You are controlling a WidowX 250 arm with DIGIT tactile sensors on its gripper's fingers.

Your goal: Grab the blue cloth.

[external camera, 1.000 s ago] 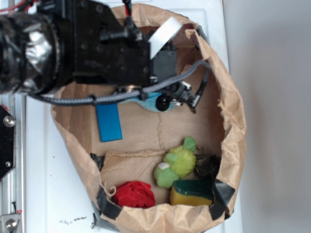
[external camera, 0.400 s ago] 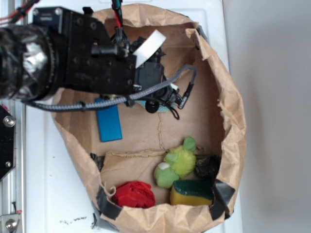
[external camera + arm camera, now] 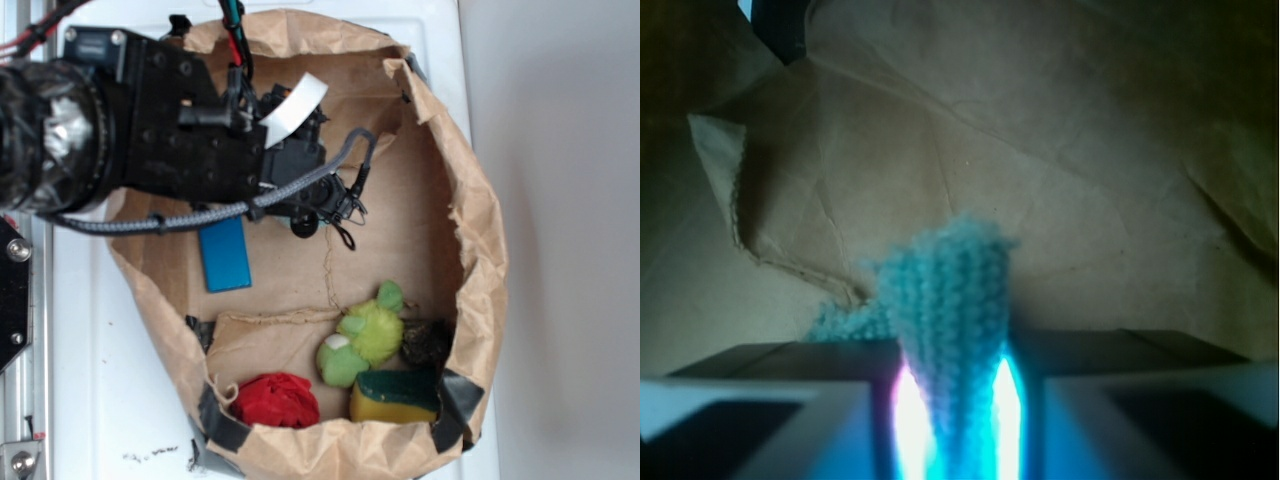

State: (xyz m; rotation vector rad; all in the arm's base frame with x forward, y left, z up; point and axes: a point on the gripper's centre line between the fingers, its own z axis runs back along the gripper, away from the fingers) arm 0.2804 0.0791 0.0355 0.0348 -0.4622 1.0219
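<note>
Grasp made — gripper (image 3: pixel 952 400) clamped on a fold of the blue cloth (image 3: pixel 950 300).
Next, likely: lift straight up, clear of the paper bag (image 3: pixel 470 250) — keeping the pinch.

Black arm (image 3: pixel 150 130) reaches right, fingers (image 3: pixel 830 425) pinched nearly together

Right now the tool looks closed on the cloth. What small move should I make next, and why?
Probably a short, slow lift straight up. In the wrist view a fold of the blue cloth is pinched upright between the tool fingers, with the rest trailing onto the paper bag floor. The exterior view hides the cloth under the arm, so rising a little should show whether the grip holds.
</note>
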